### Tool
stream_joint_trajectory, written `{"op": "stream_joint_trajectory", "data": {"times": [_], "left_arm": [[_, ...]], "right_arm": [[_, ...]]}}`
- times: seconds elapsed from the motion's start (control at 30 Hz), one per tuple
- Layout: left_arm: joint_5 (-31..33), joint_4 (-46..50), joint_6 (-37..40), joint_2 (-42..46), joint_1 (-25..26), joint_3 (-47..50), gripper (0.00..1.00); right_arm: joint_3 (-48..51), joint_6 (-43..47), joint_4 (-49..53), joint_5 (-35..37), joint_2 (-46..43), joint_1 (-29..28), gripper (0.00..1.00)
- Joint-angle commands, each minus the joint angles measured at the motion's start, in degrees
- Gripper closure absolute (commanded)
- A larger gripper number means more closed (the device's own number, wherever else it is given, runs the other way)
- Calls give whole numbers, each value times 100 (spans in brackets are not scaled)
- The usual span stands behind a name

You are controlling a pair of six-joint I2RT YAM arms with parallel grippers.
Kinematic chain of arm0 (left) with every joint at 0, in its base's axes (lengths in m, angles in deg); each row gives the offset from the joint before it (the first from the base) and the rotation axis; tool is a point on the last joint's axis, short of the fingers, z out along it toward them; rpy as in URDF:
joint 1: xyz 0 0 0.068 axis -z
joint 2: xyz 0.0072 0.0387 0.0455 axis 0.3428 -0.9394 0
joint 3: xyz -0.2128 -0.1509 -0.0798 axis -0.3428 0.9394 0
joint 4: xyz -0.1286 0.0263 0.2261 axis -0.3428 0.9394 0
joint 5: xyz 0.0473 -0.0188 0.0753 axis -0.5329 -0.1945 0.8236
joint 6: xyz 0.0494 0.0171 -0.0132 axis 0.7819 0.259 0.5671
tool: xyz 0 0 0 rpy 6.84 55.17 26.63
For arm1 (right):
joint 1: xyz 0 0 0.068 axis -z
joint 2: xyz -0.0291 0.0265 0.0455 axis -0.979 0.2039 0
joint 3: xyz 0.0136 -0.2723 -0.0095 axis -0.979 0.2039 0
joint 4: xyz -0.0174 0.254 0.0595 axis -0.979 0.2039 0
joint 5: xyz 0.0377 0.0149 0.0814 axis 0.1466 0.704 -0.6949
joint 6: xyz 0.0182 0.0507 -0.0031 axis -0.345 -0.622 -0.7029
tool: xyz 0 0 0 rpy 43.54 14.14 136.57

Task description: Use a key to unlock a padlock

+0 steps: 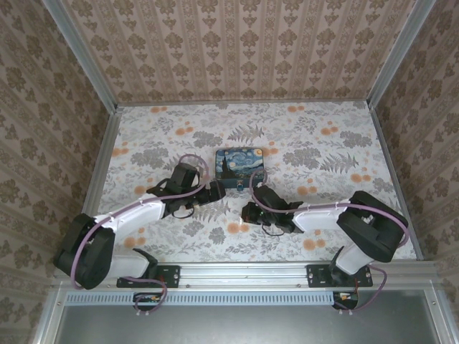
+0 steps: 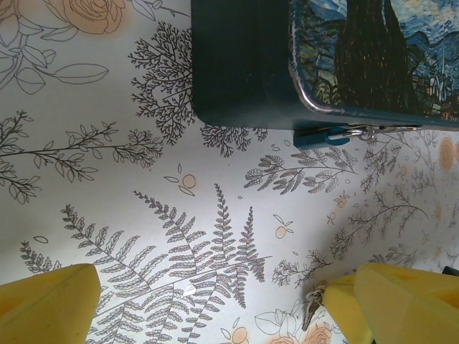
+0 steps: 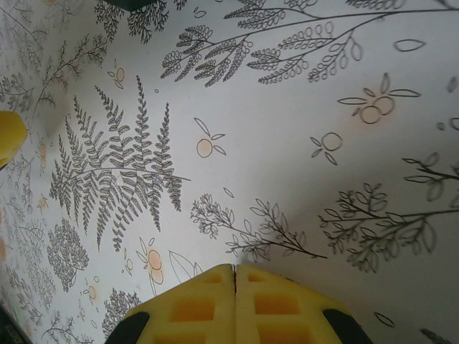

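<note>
The padlock (image 2: 321,136), small and teal-blue, hangs from the metal latch at the front edge of the Starry Night box (image 2: 358,57). From above it is a tiny glint (image 1: 239,188) just below the box (image 1: 241,165). A small metal key (image 2: 313,304) is held at the tips of my right gripper's fingers. My left gripper (image 2: 215,287) stands wide open over the table, short of the padlock, with nothing between its fingers. My right gripper (image 3: 235,271) is shut, its yellow pads pressed together on the key, low over the tablecloth.
The floral tablecloth (image 1: 323,158) covers the table, with patterned walls on three sides. In the top view my two grippers, left (image 1: 217,192) and right (image 1: 246,212), sit close together in front of the box. A yellow finger (image 3: 10,136) of the left gripper shows at the left edge.
</note>
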Motion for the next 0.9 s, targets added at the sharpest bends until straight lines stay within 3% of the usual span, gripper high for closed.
{"op": "stream_joint_trajectory", "data": {"times": [0.0,0.03,0.17,0.3,0.5,0.73,0.87], "left_arm": [[121,-73,-124,27,58,0,0],[129,-88,-134,36,66,11,0],[152,-116,-150,73,93,63,0],[173,-111,-153,120,101,86,0],[253,-57,-137,234,97,86,0],[347,42,-130,416,92,91,0],[382,50,-152,510,92,117,0]], "right_arm": [[-215,119,446,-66,130,-104,100],[-245,127,511,-67,141,-132,99],[-218,56,740,-4,-8,-262,65],[-103,-161,1020,346,-492,-384,53],[-102,-457,1450,692,-952,-584,49],[-302,-1098,2436,1271,-949,-783,48],[-310,-1590,2467,1560,-877,-889,44]]}}
